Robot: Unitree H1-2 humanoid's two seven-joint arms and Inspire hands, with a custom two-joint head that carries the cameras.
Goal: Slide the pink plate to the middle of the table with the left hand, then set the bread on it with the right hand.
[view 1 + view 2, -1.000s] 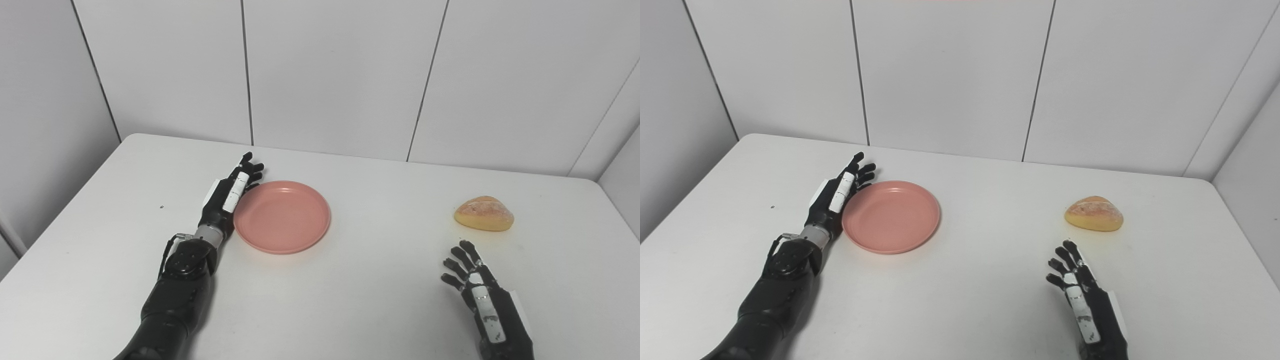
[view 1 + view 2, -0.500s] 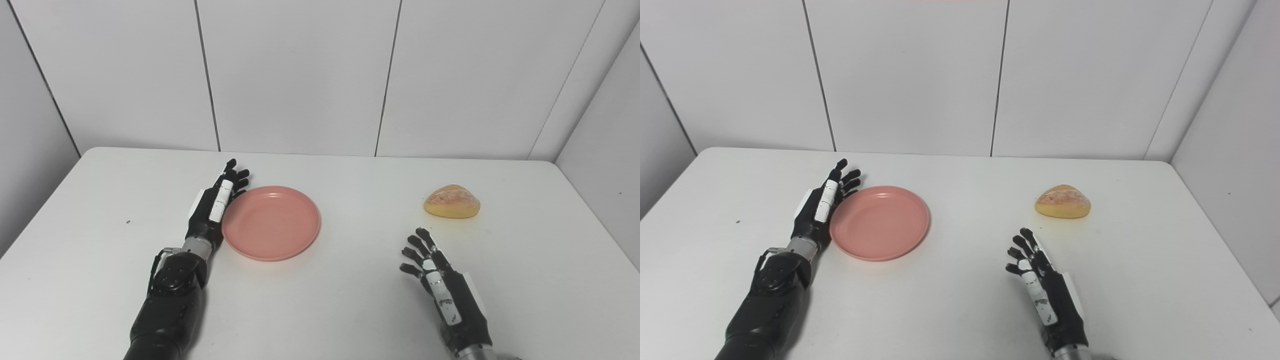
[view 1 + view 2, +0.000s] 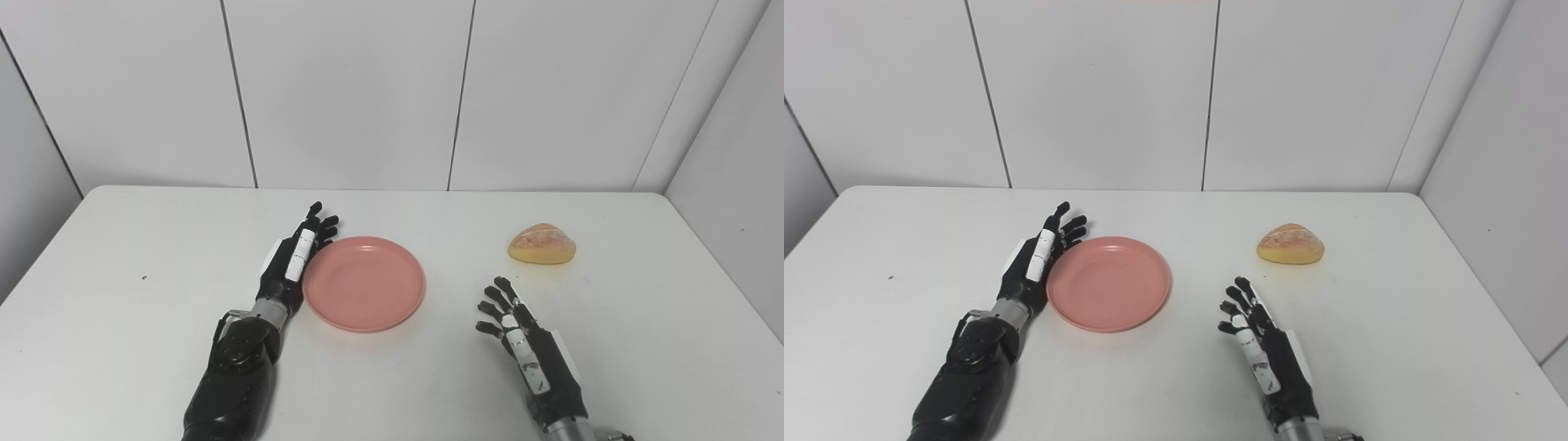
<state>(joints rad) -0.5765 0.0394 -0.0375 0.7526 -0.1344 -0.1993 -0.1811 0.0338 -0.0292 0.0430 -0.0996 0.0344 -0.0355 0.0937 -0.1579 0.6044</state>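
Left hand (image 3: 293, 263) fingers straight, apparently touching round pink plastic plate (image 3: 364, 283) rim; right hand (image 3: 527, 343) splayed, empty; golden bread roll (image 3: 542, 244) apart.

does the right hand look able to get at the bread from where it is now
Probably yes. The right hand is open and holds nothing, and the bread lies just beyond its fingertips with only bare table between them. The pink plate sits near the middle of the table.
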